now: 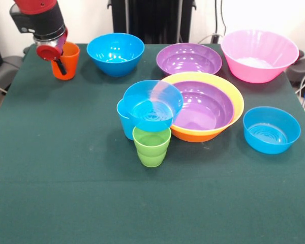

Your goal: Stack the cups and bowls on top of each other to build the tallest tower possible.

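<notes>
The red and black arm's gripper (58,60) sat at the table's ten o'clock corner, directly at the glossy orange plastic cup (66,61). One dark finger hung in front of the cup's wall with the rim close under the red wrist; the other finger seemed to be inside the cup, though this angle did not settle it, so I could not tell whether the fingers were clamped on the wall or merely astride it.

The cup stood upright, its long axis vertical, so any lift would have had to go straight up along that axis.

From the gripper, the likeliest stacking site lay toward four o'clock, near the table's centre: a wide purple plastic bowl (206,104) nested in the large orange-yellow plastic bowl (229,94). Touching that pair at its nine o'clock side, a small blue plastic bowl (152,104) rested tilted on a light blue plastic cup (126,124), with the ridged green plastic cup (152,146) just in front.

A second small blue bowl (115,53) stood at the gripper's three o'clock. A second purple bowl (188,58) and the large pink plastic bowl (259,55) lay farther along the same edge, and a third blue bowl (271,129) stood apart at the table's three o'clock.
</notes>
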